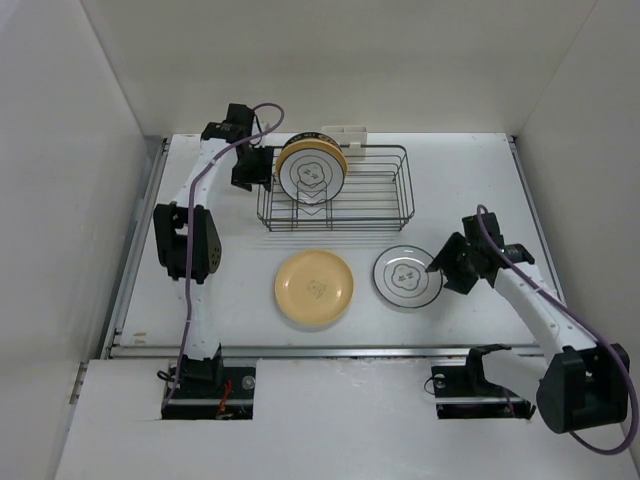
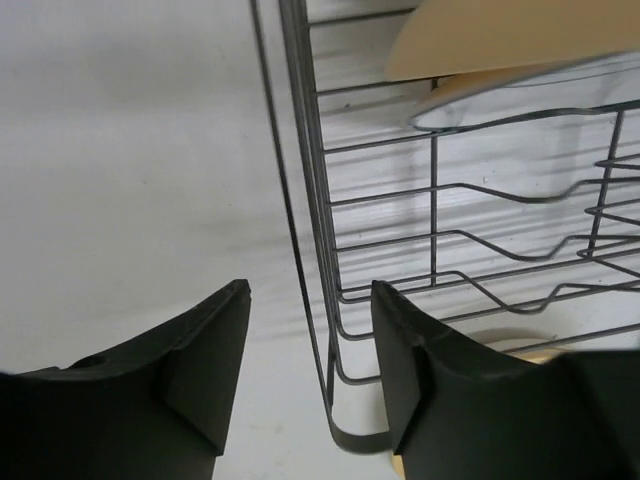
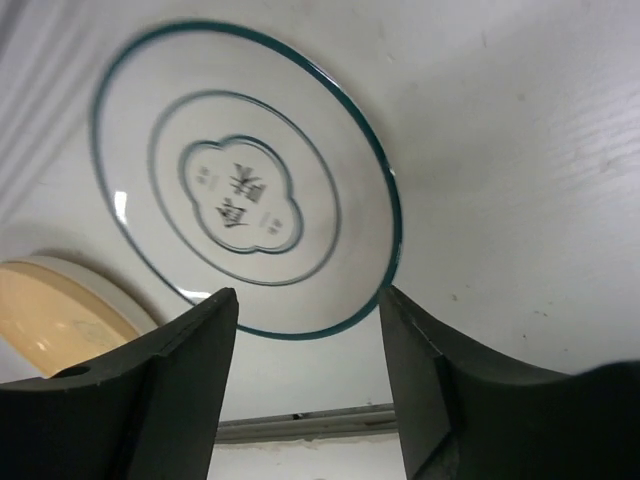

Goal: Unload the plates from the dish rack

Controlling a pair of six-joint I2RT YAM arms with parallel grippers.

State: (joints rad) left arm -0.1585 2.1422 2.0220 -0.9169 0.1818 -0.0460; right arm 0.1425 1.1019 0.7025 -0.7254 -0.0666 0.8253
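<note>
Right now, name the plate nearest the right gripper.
The white green-rimmed plate on the table; the yellow plate lies farther left, others stand in the dish rack.

Yellow plate [image 1: 314, 288]: warm yellow all over, faint darker centre mark. White plate [image 3: 245, 180]: white w/ teal-green rim line, a thinner green ring inside, and a green cloud-shaped outline round dark characters at centre. Dish rack [image 1: 372, 190] is dark grey wire. Its front plate [image 1: 312, 176] is white w/ dark rim & dark centre mark, and the plate behind [image 1: 310, 141] is yellow-tan. Holder [image 1: 343, 132] & table [image 1: 480, 180] are white. Left gripper [image 2: 310, 330], right gripper [image 3: 308, 335] are matte black, cable [image 1: 262, 112] purple.
</note>
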